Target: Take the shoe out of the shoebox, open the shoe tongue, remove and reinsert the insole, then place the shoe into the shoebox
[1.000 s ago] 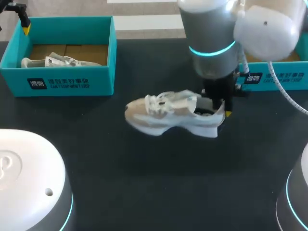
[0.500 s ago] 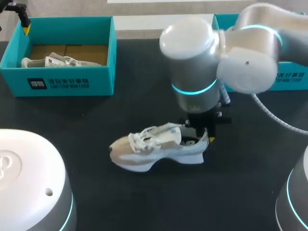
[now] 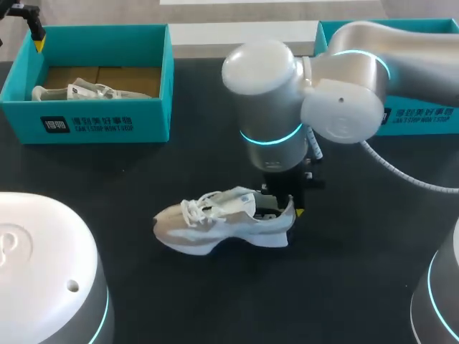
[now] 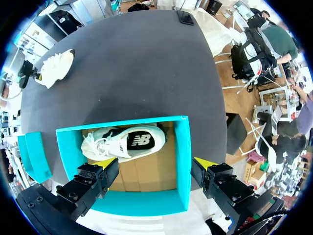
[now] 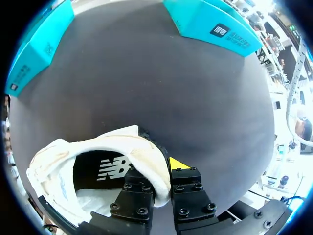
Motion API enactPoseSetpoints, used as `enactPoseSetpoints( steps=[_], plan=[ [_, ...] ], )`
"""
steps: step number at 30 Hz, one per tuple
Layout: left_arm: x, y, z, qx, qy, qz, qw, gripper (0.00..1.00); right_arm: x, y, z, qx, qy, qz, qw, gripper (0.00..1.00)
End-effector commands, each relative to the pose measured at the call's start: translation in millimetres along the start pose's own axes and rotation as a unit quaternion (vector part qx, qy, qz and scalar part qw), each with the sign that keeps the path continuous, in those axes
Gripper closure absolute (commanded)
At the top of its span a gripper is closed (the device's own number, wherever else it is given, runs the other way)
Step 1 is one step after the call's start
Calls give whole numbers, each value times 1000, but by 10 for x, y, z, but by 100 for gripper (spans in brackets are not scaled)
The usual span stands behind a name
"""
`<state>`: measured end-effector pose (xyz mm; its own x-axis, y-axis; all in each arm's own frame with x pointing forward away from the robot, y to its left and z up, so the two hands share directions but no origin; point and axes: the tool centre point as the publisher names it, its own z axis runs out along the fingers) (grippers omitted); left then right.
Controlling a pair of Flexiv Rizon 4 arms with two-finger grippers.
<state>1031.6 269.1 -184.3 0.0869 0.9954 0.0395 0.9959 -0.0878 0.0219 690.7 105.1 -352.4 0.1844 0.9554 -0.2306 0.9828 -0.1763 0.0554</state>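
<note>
A white and beige shoe [image 3: 219,223] lies on its sole in the middle of the black table, toe toward my left side. My right gripper [image 3: 288,206] comes down from above and is shut on the shoe's heel collar. In the right wrist view the heel collar [image 5: 146,161] is pinched between the fingers, and the dark insole [image 5: 105,169] shows inside the shoe. My left gripper [image 4: 155,169] hangs open above the left teal shoebox [image 4: 183,161], holding nothing. That shoebox [image 3: 86,118] holds a second white shoe [image 3: 82,92].
A second teal shoebox [image 3: 423,115] stands at the back right, partly hidden behind my right arm. The black table [image 3: 344,272] spreads bare around the shoe. The bases of my arms fill the front corners.
My right arm has carried the shoe toward the front left and lowered it, its grip on the heel unchanged. The left arm has not moved.
</note>
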Motion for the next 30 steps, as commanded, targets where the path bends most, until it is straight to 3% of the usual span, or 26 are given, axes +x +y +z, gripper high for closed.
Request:
enactPoseSetpoints(
  steps=[1,8,9,10,14,19,24,27,30],
  plan=[
    [0,-3,-1,0,1,0,1000,0,296,-43,73,-8,-31,232,972,100],
    [0,-3,-1,0,1,0,1000,0,287,-14,171,-20,-55,254,966,100],
    [0,-3,-1,0,1,0,1000,0,286,-14,178,-20,-56,256,965,61],
    [0,-3,-1,0,1,0,1000,0,286,-14,179,-18,-55,256,965,31],
    [0,-3,-1,0,1,0,1000,0,259,-38,117,-18,-53,258,965,0],
    [0,-3,-1,0,1,0,1000,0,140,-76,-164,-30,-19,242,970,0],
    [0,-3,-1,0,1,0,1000,0,3,-74,-460,-39,22,170,984,0],
    [0,-3,-1,0,1,0,1000,0,-25,-82,-615,-46,66,65,995,0],
    [0,-3,-1,0,1,0,1000,0,-19,-162,-799,-90,92,-68,989,0]
  ],
)
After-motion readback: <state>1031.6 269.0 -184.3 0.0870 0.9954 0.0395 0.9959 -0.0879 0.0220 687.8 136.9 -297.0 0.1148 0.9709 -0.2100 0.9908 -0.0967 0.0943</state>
